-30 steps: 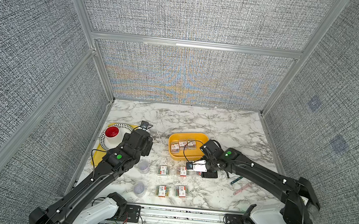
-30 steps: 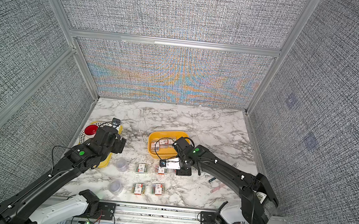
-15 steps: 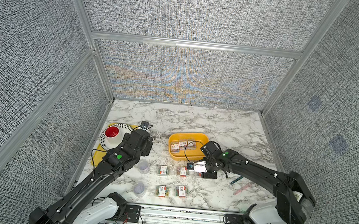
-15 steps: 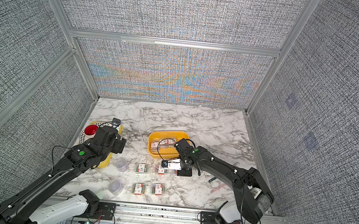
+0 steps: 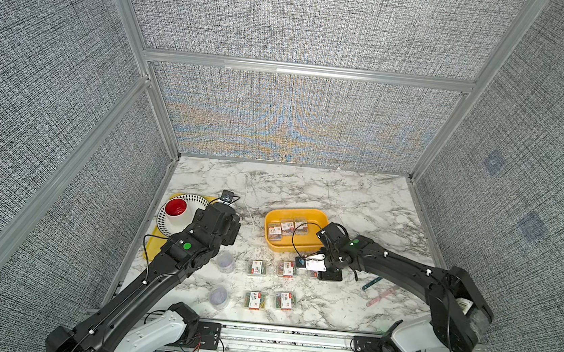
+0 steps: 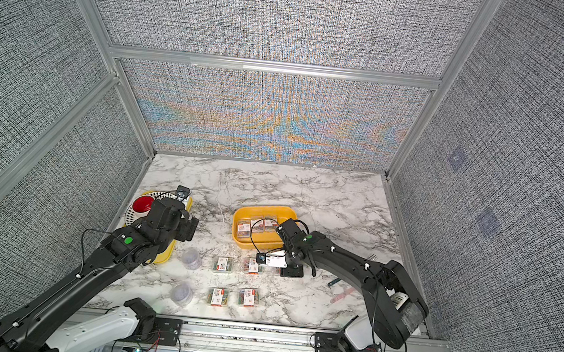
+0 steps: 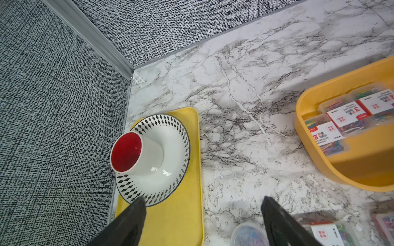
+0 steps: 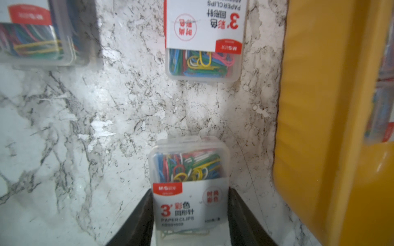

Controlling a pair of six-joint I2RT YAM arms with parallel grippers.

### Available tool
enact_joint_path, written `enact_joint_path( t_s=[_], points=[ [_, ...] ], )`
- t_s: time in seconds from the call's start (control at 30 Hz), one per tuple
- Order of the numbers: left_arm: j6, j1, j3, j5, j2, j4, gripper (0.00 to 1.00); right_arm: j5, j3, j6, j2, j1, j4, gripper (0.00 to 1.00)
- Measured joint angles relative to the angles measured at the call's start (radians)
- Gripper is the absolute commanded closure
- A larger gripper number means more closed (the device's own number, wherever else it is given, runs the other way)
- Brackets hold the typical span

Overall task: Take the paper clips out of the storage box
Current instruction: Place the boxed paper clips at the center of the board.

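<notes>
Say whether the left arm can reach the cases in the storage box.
Probably yes: the left gripper is open, and only bare marble lies between it and the storage box.

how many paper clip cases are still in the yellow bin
3, in a row inside the storage box: left case, middle case, right case. The right arm overhangs one corner, so another may be hidden.
</notes>
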Motion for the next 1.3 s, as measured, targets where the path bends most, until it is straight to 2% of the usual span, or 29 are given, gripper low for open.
enact_joint_path(
  t_s=[1.3],
  points=[
    [0.004, 0.002, 0.000, 0.002, -0.001, 0.000, 0.12, -0.012, -0.006, -0.006, 0.043, -0.027, 0.042, 0.50]
  ],
)
